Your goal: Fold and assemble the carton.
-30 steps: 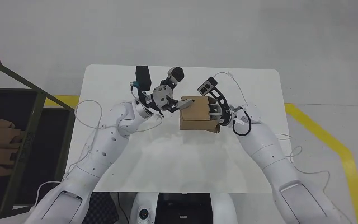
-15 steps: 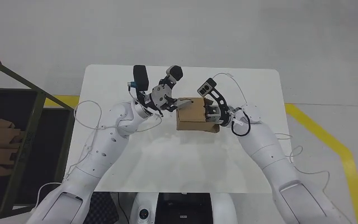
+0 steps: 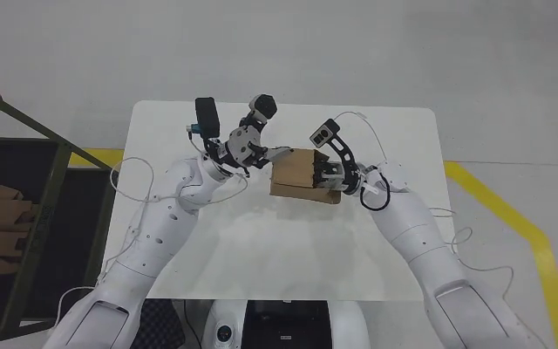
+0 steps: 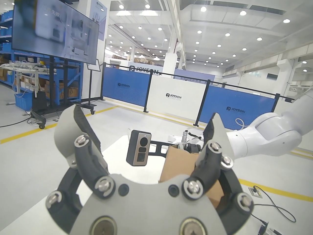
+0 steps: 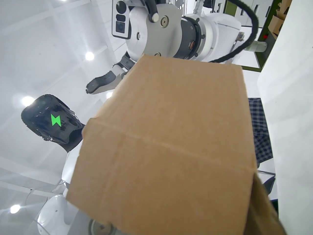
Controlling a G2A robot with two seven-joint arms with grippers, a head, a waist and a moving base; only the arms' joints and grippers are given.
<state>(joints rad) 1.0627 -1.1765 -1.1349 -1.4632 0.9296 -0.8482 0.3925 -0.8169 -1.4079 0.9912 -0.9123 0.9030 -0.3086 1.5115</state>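
Note:
A brown cardboard carton is held tilted above the middle of the white table. My right gripper is at the carton's right end, shut on it, its fingers hidden by the cardboard. In the right wrist view the carton's underside is close up. My left gripper stands open at the carton's left end. One of its fingers rests against the carton's upper left edge. In the left wrist view that gripper is spread wide, with the carton behind one finger.
Thin white cables lie across the table's left part. A dark rack holding flat cardboard stands off the table's left side. The near half of the table is bare.
The carton has shifted left and tipped, its top face turning up. My left gripper has drawn back toward the far left, keeping one finger on the carton's edge.

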